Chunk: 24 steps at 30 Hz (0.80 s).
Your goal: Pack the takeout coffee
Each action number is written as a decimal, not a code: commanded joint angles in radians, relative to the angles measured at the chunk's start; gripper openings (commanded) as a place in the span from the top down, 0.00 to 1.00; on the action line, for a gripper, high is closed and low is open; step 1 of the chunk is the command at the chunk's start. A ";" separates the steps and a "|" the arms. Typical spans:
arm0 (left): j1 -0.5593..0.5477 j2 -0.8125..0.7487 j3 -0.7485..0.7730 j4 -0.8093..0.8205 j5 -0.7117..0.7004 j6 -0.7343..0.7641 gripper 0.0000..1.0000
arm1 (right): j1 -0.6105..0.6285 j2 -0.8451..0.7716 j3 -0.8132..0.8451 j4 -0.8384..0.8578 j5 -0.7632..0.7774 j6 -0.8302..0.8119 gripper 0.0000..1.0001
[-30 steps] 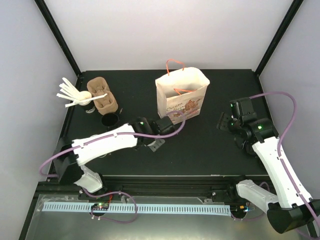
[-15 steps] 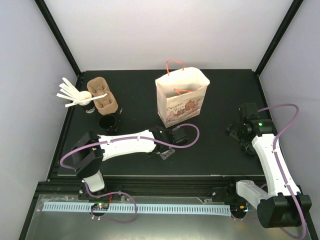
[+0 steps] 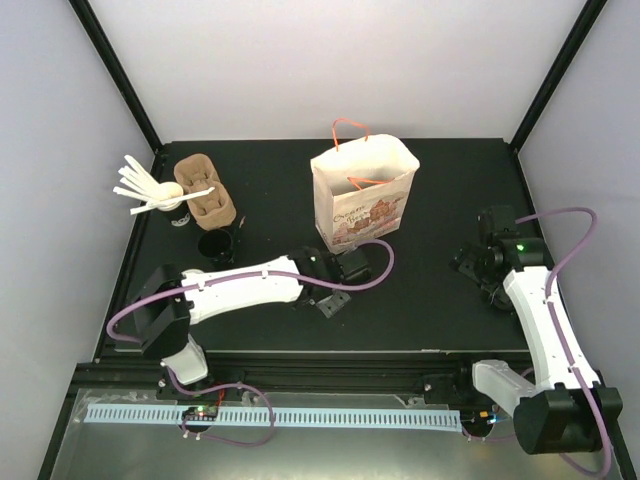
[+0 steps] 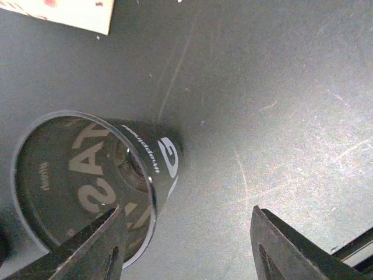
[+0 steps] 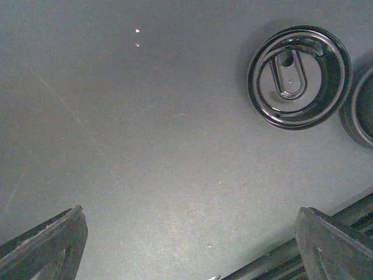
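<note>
In the left wrist view a black takeout coffee cup [image 4: 87, 181] with white lettering stands on the black table, its glossy round top towards the camera. My left gripper [image 4: 187, 211] is open; its left finger [image 4: 93, 248] is against the cup's rim and the right finger [image 4: 291, 251] stands well clear. From above, the left gripper [image 3: 335, 290] is in front of the paper bag [image 3: 362, 200]. A black plastic lid [image 5: 299, 76] lies flat on the table ahead of my right gripper [image 5: 189, 245], which is wide open over bare table.
The edge of a second black lid [image 5: 362, 114] shows at the right. Brown pulp carriers [image 3: 205, 190], a cup of white stirrer sticks [image 3: 178, 212] and another black cup [image 3: 217, 243] stand at the back left. The table's front rail [image 5: 326, 256] is close to the right gripper.
The left gripper moved right and nearer the front edge, then opened from shut. The right arm drew back to the right and its jaws opened wider.
</note>
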 commanded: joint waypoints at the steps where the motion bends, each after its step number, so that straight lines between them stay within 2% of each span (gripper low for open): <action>1: 0.009 -0.066 0.096 -0.052 0.007 0.016 0.37 | -0.007 0.012 -0.013 -0.013 0.070 -0.005 0.00; 8: 0.029 -0.118 0.247 -0.101 0.003 0.034 0.30 | -0.093 0.011 -0.057 0.001 0.109 -0.041 0.00; 10: 0.046 -0.140 0.272 -0.098 0.008 0.036 0.28 | -0.130 0.010 -0.068 0.016 0.109 -0.049 0.03; 16: 0.133 -0.239 0.288 -0.067 0.051 0.056 0.25 | -0.257 0.073 -0.105 0.106 0.028 -0.079 0.05; 20: 0.216 -0.311 0.252 -0.012 0.106 0.064 0.25 | -0.262 0.191 -0.083 0.174 0.028 -0.076 0.27; 24: 0.298 -0.372 0.206 0.051 0.176 0.050 0.23 | -0.263 0.323 -0.039 0.218 0.049 -0.082 0.40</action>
